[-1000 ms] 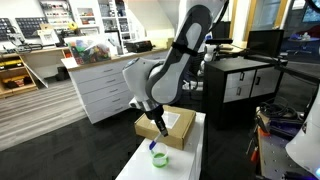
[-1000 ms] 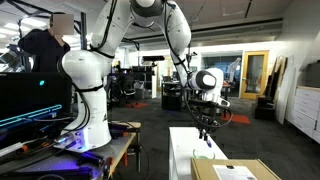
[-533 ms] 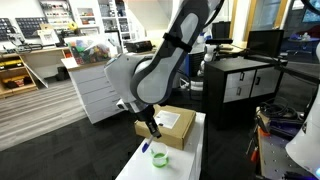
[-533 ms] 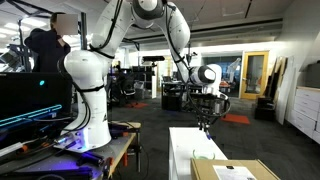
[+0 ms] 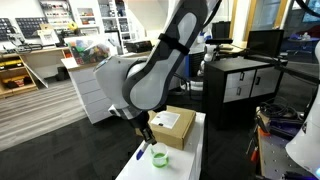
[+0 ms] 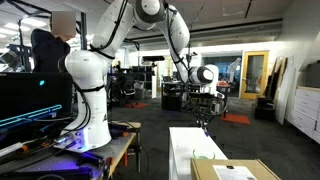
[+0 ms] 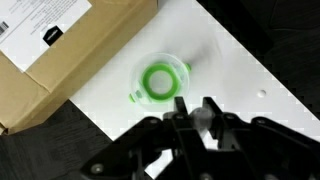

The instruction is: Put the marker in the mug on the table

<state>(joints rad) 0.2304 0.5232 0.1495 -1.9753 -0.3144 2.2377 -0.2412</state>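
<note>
the marker (image 5: 140, 154) is held slanted, tip down, in the narrowly closed gripper (image 5: 145, 139), just beside the mug (image 5: 160, 158) and not yet over its mouth. the mug is stood on the table (image 7: 240, 70), close beside the cardboard box (image 7: 70, 40). the marker is shifting away from the mug.

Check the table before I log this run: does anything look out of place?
The cardboard box hangs over the edge of the table. In an exterior view the marker shows beside the mug, not in it.
</note>
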